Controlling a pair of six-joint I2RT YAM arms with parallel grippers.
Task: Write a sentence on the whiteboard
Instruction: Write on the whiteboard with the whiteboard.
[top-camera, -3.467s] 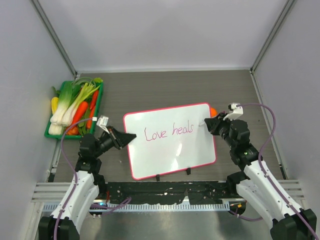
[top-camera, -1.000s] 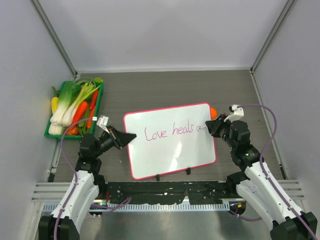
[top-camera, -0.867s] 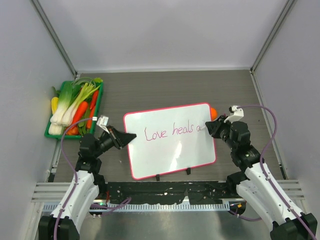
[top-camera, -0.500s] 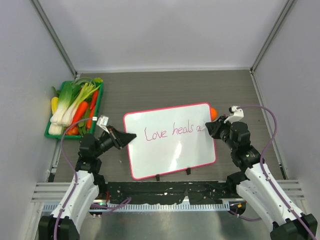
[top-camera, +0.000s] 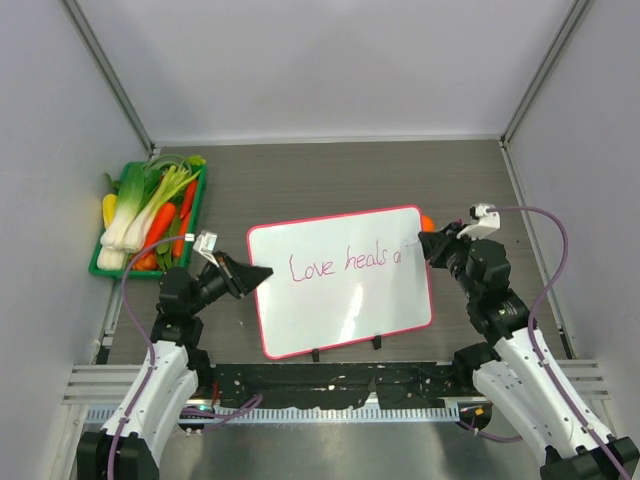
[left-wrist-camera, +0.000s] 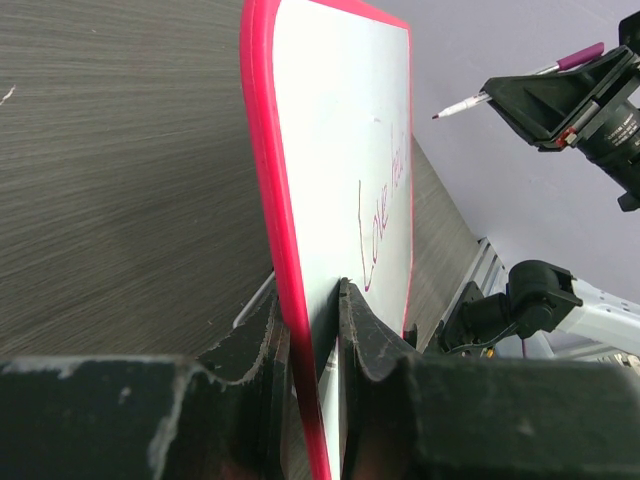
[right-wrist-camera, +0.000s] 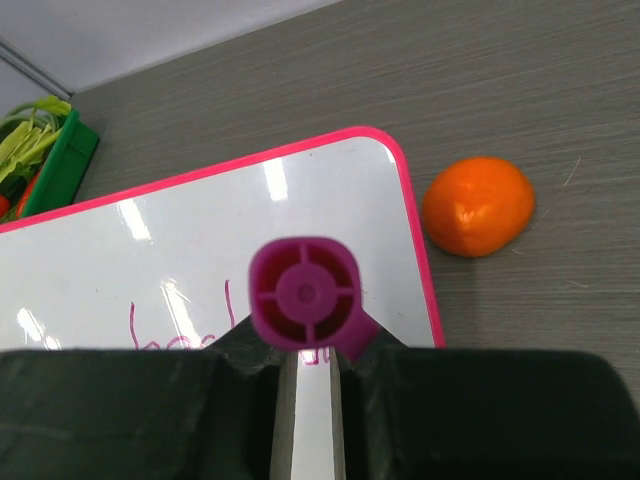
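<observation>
Grey wood-grain table (top-camera: 330, 180) carries the whiteboard (top-camera: 340, 300), its left edge clamped by the left gripper (top-camera: 262, 277); the right gripper (top-camera: 428, 246) grips a pink marker (right-wrist-camera: 304, 293).

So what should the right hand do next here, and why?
Probably the right hand should lower the pink-capped marker onto the glossy pink-framed whiteboard just right of the pink words: its tip hangs off the surface, and they don't yet make a full sentence.
</observation>
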